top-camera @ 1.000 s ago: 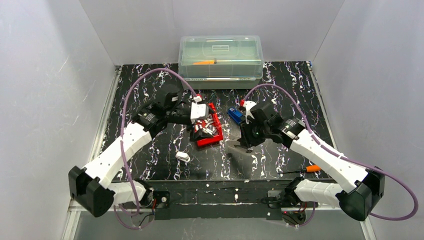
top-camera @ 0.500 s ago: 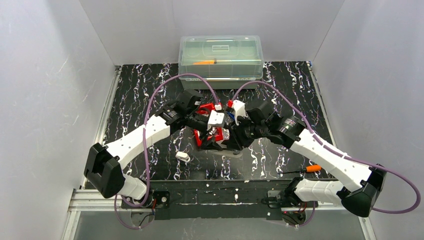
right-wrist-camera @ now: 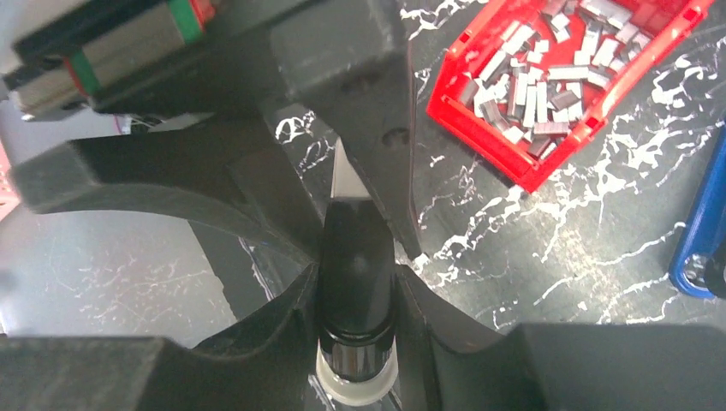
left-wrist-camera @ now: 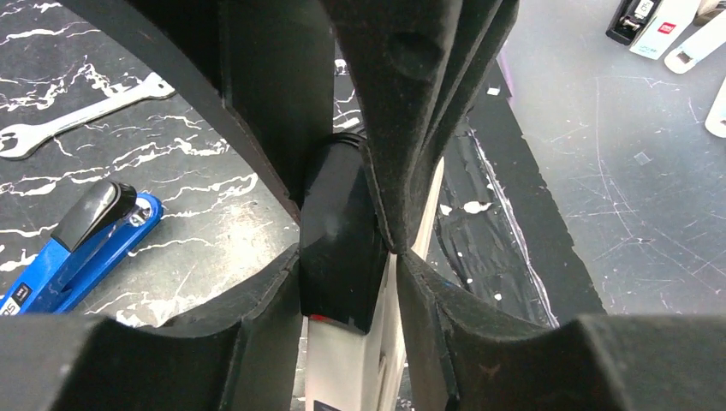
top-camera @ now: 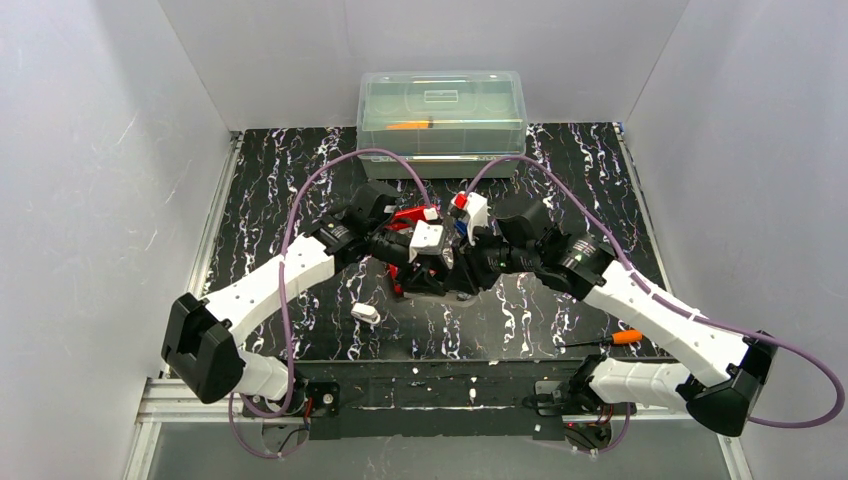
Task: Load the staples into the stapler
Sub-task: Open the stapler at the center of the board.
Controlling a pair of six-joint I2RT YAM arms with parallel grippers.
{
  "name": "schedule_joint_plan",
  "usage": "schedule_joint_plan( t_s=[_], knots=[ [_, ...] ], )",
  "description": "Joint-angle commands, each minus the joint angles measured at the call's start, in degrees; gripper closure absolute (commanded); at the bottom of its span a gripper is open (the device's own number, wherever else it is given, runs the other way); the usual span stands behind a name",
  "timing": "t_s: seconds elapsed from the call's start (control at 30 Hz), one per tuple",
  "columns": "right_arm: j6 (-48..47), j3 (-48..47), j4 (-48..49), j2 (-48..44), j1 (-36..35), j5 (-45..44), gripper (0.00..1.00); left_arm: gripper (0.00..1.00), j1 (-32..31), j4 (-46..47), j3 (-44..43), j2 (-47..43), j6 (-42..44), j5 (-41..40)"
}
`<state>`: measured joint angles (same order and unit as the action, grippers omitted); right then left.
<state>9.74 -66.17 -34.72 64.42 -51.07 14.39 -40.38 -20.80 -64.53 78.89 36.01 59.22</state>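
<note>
Stapler (left-wrist-camera: 338, 214) sits pinched in my left pincer (left-wrist-camera: 347, 274) and right pincer (right-wrist-camera: 355, 282); opening it comes next, I reckon, before fetching staples (right-wrist-camera: 548, 77).

The left arm (top-camera: 265, 285) and right arm (top-camera: 650, 310) meet around a black stapler (right-wrist-camera: 355, 257), beside a red tray (right-wrist-camera: 529, 174) and blue stapler (left-wrist-camera: 103, 248). A clear box (top-camera: 441, 115) blocks the far edge; bare mat (top-camera: 270, 170) flanks them.

From above we see only a corner of the red tray (top-camera: 408, 213); the left gripper (top-camera: 428, 265) covers its staples (right-wrist-camera: 548, 81). Beside the tray, the blue stapler (right-wrist-camera: 706, 223) runs off the wrist picture's edge, and fingers (right-wrist-camera: 445, 312) hide part of the black stapler (right-wrist-camera: 355, 257).
</note>
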Motion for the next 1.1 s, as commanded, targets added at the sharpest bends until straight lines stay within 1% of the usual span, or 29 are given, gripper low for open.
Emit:
schedule_joint_plan(
  t_s=[0.0, 0.13, 0.2, 0.27, 0.4, 0.47, 0.57, 0.67, 0.8, 0.93, 1.07],
  knots=[
    [0.49, -3.84, 9.95, -1.06, -0.92, 1.76, 0.84, 0.66, -0.14, -2.14, 0.95, -2.92, -0.01, 1.90],
    [1.36, -3.66, 9.40, 0.16, -1.05, 1.16, 0.67, 0.99, -0.05, -4.76, -0.24, -3.92, 2.25, 0.01],
    [2.03, -2.98, 8.24, -0.09, -1.04, -0.65, 0.56, 1.00, 0.14, -5.71, -0.55, -4.64, 2.90, -2.06],
    [3.09, -1.95, 6.82, -1.19, -1.05, -4.52, 0.44, 1.00, 0.34, -5.21, 0.12, -5.88, 3.17, -4.93],
    [5.62, 0.51, 5.55, -5.51, -0.84, -11.07, 0.22, 1.00, 0.56, 0.78, 3.96, -9.79, 1.77, -13.94],
    [7.30, 1.96, 5.51, -7.71, -0.34, -12.86, 0.18, 1.00, 0.80, 4.14, 5.82, -11.90, 1.03, -17.61],
    [9.96, 3.72, 4.25, -9.23, 0.97, -14.12, 0.17, 1.00, 1.06, 7.21, 7.52, -14.43, -0.39, -21.53],
    [12.34, 5.60, 4.22, -9.13, 3.33, -13.21, 0.20, 1.00, 1.29, 9.85, 9.43, -16.89, -2.38, -24.90],
    [15.08, 6.36, 6.94, -5.90, 8.45, -6.20, 0.27, 1.00, 1.49, 13.12, 12.24, -20.14, -4.22, -28.00],
    [18.76, 6.85, 12.17, -3.49, 14.70, 3.23, 0.38, 1.00, 1.45, 12.96, 13.11, -21.18, -4.48, -28.52],
    [23.99, 8.61, 19.31, -1.07, 19.12, 13.29, 0.41, 1.00, 1.45, 15.34, 13.99, -21.14, -4.67, -28.40]
  ],
)
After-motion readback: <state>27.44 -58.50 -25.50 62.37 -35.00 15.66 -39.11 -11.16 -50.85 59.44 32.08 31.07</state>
